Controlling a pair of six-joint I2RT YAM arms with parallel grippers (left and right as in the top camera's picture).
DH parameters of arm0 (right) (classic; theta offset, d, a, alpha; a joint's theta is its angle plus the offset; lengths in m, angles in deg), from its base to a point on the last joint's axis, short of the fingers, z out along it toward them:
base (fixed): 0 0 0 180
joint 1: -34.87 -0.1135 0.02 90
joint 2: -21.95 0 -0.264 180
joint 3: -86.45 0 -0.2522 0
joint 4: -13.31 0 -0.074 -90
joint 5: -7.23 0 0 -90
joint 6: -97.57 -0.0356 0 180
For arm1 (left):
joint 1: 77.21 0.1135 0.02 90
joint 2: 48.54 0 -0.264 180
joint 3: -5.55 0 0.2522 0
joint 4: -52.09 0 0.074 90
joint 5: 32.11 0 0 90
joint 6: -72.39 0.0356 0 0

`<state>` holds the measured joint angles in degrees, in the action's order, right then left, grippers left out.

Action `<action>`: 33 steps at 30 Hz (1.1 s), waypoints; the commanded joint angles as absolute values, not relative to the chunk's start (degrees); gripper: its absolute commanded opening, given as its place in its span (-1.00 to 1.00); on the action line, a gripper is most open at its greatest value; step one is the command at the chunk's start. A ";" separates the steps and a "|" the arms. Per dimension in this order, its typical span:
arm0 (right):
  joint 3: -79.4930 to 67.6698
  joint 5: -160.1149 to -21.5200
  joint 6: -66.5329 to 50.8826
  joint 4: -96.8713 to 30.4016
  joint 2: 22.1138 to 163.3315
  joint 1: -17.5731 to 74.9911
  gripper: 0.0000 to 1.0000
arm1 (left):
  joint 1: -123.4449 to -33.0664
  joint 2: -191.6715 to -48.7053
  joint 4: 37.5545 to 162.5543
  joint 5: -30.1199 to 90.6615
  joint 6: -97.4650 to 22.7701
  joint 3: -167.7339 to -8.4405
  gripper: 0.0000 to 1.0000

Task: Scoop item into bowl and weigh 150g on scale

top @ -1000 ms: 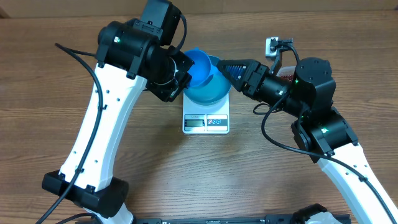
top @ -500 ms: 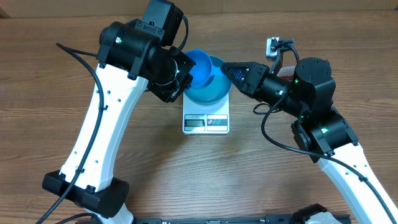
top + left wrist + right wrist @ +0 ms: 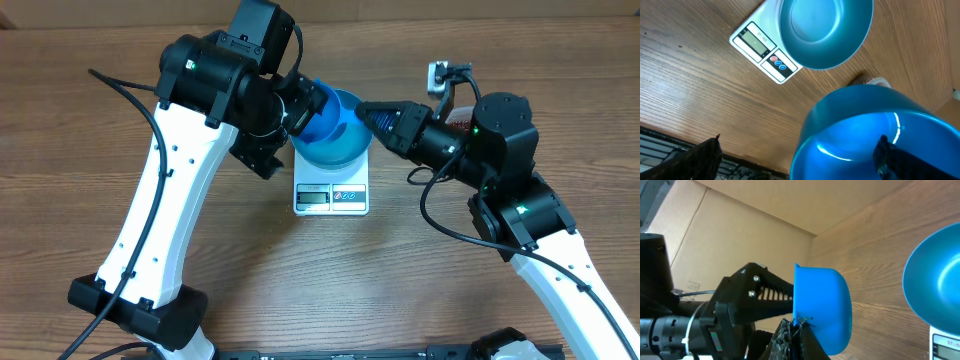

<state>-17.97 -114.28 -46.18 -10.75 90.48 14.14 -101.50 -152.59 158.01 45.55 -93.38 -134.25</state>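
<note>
I note left gripper (image 3: 797,157) wide open, empty, right gripper (image 3: 792,330) pinched on scoop (image 3: 822,305) rim alone; it may pivot loose onto bowl (image 3: 825,30).

You can't read the scale (image 3: 331,196) display overhead: the digits are too small. In your left wrist view the bowl (image 3: 825,30) runs off the top edge and the scoop (image 3: 865,135) off the bottom and right. Overhead, the left arm (image 3: 168,190) hides part of the scoop.
</note>
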 commanded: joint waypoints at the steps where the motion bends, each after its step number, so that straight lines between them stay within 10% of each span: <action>1: -16.76 -112.38 -45.31 -11.72 90.44 13.94 -0.93 | -101.17 -153.03 158.10 45.22 -93.38 -134.36 0.99; 33: -4.52 -68.38 -23.23 -59.63 77.17 15.72 -0.93 | -93.81 -151.54 158.58 45.07 -53.97 -143.36 0.99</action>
<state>-7.71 -76.99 -26.93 -56.35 78.79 15.39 -93.94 -152.59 158.47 40.85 -57.55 -142.20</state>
